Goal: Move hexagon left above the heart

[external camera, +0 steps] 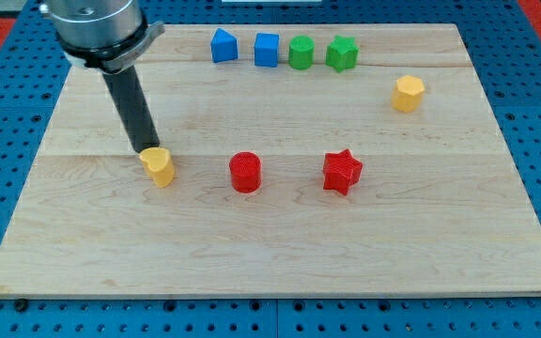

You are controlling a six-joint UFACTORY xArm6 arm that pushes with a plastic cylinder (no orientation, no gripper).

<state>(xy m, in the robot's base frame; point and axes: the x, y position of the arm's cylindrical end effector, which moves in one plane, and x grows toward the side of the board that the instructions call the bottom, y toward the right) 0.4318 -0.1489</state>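
A yellow hexagon (408, 94) sits near the view's right edge, in the upper part of the wooden board (270, 253). A yellow heart (159, 166) lies at the view's left of centre. My tip (147, 148) rests right at the heart's upper left edge, touching or nearly touching it, far to the left of the hexagon. The dark rod rises from there to the arm's grey body at the view's top left.
A red cylinder (245, 173) and a red star (342, 172) lie in a row to the right of the heart. Along the top edge stand a blue block (223, 45), a blue cube (267, 50), a green cylinder (301, 53) and a green block (342, 53).
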